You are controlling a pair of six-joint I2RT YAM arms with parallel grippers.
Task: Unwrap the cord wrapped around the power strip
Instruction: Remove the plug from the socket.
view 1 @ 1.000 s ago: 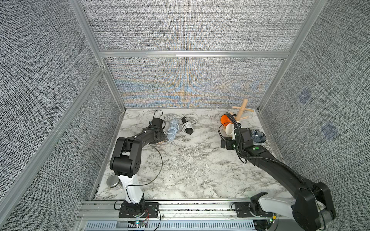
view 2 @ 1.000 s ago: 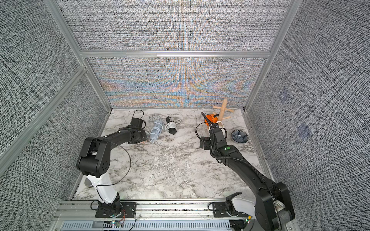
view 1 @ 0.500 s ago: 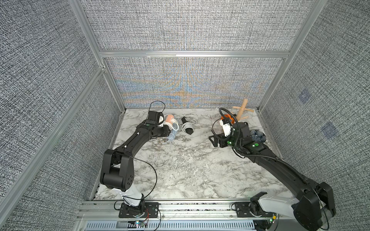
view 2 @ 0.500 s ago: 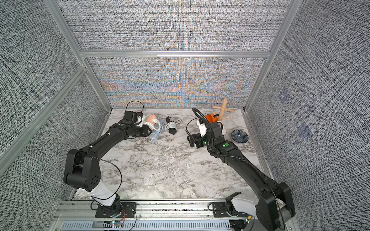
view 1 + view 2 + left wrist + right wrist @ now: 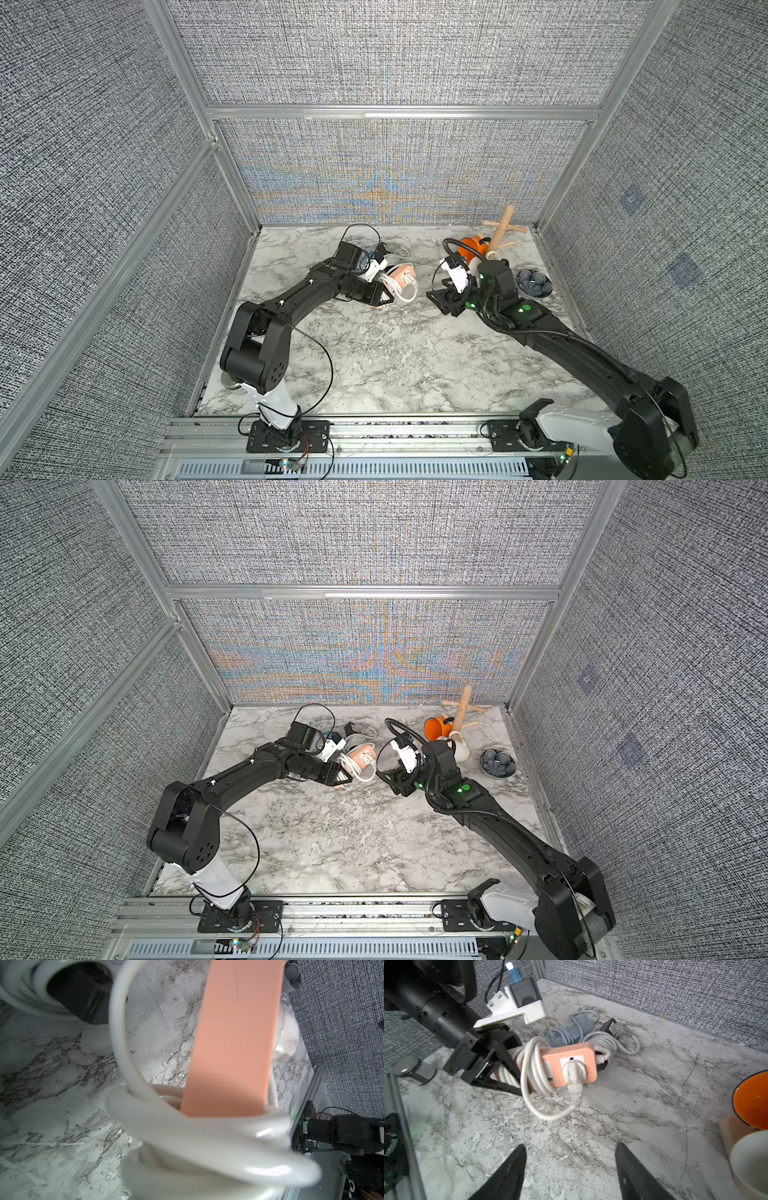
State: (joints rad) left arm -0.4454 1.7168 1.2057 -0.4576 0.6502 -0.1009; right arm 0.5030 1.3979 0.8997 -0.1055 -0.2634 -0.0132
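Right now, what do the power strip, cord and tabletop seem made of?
By looks: power strip matte salmon-pink plastic, probably, smooth moulded corners; cord glossy off-white rubbery sheath, likely PVC, bright highlights; tabletop marble-look, grey veining, stone or laminate unclear.

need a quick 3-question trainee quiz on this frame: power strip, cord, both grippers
1. True or false: the white round plug of the thick white cord sits in a socket of the salmon-pink rectangular plastic power strip that the cord is wound around.
2. The left gripper is: A) open and empty; B) closed on the cord-wrapped end of the strip; C) out of every view.
3. How do the jaws of the right gripper stand, and what do they hold?

Key: 1 true. 2 B. 3 apart, holding nothing.
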